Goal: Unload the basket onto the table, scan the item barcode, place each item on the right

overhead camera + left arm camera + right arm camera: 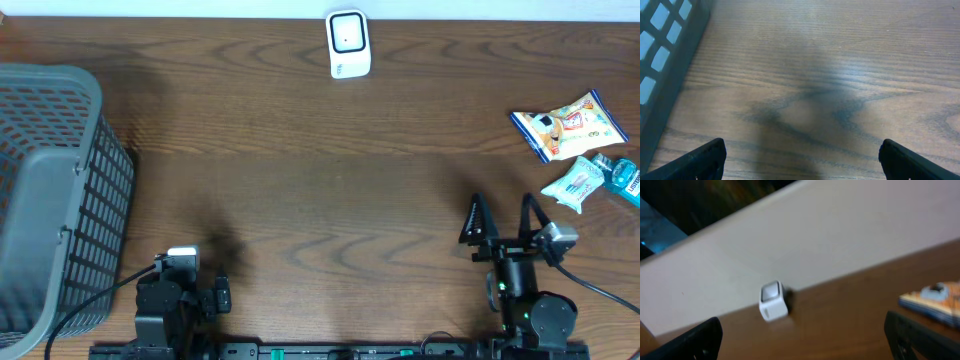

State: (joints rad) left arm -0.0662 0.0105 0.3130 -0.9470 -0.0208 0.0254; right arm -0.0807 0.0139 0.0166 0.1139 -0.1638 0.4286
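A white barcode scanner (349,43) stands upright at the far edge of the table, and it shows blurred in the right wrist view (773,301). The items lie at the far right: a colourful snack bag (570,124), a pale blue packet (575,184) and a darker blue bottle (625,178). The snack bag's edge (935,300) shows in the right wrist view. My right gripper (502,215) is open and empty, near the front edge and left of the items. My left gripper (801,150) is open over bare wood at the front left, holding nothing.
A grey plastic basket (50,190) fills the left side of the table, and its wall (665,60) shows at the left of the left wrist view. A pale wall runs behind the scanner.
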